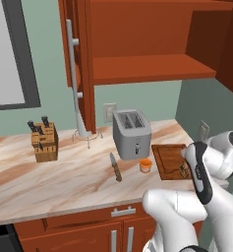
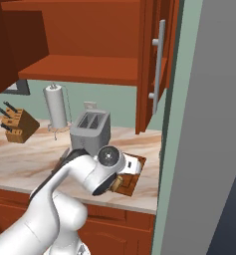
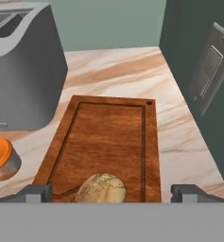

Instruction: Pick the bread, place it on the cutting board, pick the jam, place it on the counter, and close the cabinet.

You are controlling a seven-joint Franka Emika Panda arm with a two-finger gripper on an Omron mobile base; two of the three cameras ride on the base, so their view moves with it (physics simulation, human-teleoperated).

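The bread (image 3: 101,189), a speckled tan-brown lump, lies on the near end of the cutting board (image 3: 108,137). My gripper (image 3: 112,194) hangs just over it, open, with one fingertip (image 3: 35,193) well out on either side and nothing held. The jam (image 1: 145,165) stands on the counter (image 1: 64,177), between the toaster and the cutting board (image 1: 167,157). In the hand view the jam (image 3: 0,158) sits at the left edge. The cabinet (image 1: 147,44) above stands open, and its left door (image 1: 71,59) is swung out edge-on. My forearm hides the hand in the left base view.
A silver toaster (image 1: 131,134) stands left of the board. A knife (image 1: 116,167) lies in front of it. A knife block (image 1: 44,141) and a paper towel roll (image 2: 56,107) stand further left. A side wall with a switch plate (image 3: 208,75) closes the counter's right end.
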